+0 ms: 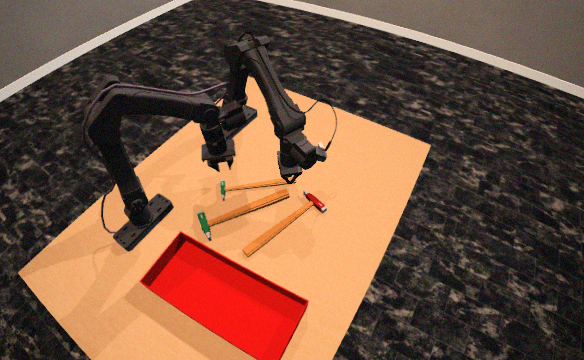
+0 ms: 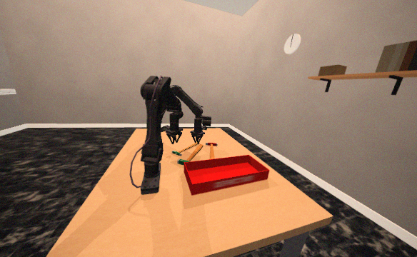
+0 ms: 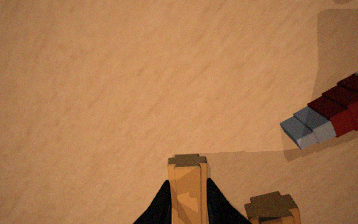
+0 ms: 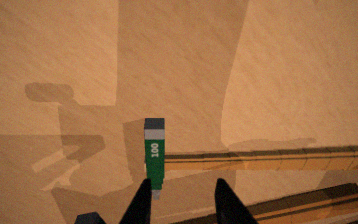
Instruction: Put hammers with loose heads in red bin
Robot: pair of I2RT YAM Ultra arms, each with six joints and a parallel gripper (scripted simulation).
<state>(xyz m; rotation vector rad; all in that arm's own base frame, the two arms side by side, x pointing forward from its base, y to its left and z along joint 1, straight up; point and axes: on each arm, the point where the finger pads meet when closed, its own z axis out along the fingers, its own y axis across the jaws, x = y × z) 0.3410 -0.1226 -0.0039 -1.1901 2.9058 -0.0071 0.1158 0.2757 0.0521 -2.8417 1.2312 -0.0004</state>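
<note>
The smaller green-headed hammer (image 1: 223,189) (image 2: 176,153) (image 3: 187,202) (image 4: 154,150) lies on the table. My left gripper (image 1: 290,179) (image 2: 197,142) (image 3: 188,186) is shut on its handle near the free end. My right gripper (image 1: 224,169) (image 2: 174,141) (image 4: 183,185) is partly open and empty, above the table near that hammer's head. The larger green-headed hammer (image 1: 203,223) (image 2: 195,153) (image 3: 275,215) (image 4: 305,202) lies between the smaller one and the red-headed hammer (image 1: 317,202) (image 2: 211,144) (image 3: 350,104). Both lie flat. The red bin (image 1: 244,271) (image 2: 230,182) holds nothing.
The bin stands close to the larger green head and the red-headed hammer's handle end. The handle ends of the two green-headed hammers lie close together beside my left gripper. The table (image 1: 372,150) (image 2: 123,214) extends on all sides of the hammers.
</note>
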